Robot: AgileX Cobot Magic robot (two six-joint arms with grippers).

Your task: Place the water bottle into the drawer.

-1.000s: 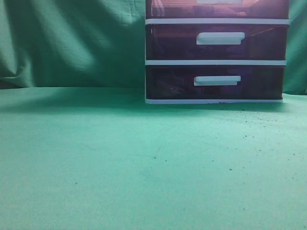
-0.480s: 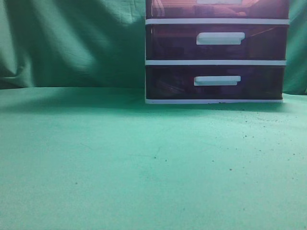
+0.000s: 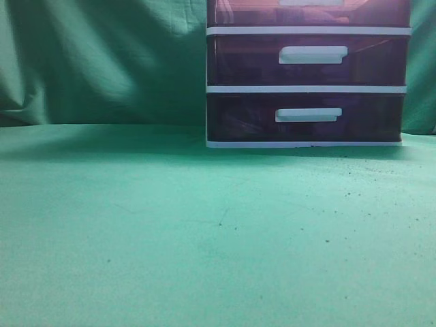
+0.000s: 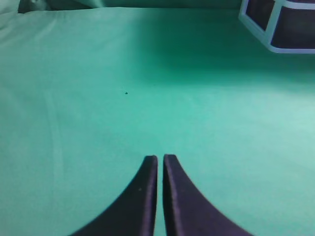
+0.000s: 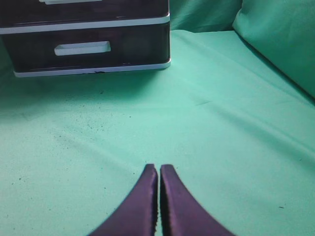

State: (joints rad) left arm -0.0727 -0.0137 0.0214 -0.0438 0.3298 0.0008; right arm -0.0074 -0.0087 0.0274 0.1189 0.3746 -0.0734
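The white-framed cabinet (image 3: 308, 88) stands at the back right of the green table. Only the lower strip of its top drawer (image 3: 306, 13) shows at the upper edge of the exterior view; something pale shows faintly through its dark purple front. I see no water bottle in any view. My left gripper (image 4: 160, 158) is shut and empty above bare green cloth, with a corner of the cabinet (image 4: 280, 27) far to its upper right. My right gripper (image 5: 158, 167) is shut and empty, with the cabinet's lowest drawer (image 5: 88, 48) ahead to its left. Neither gripper shows in the exterior view.
The two lower drawers (image 3: 306, 60) look shut, each with a white bar handle. Green cloth (image 3: 102, 61) hangs behind the table and rises at the right in the right wrist view (image 5: 280, 39). Small dark specks lie on the cloth in front of the cabinet (image 3: 347, 194).
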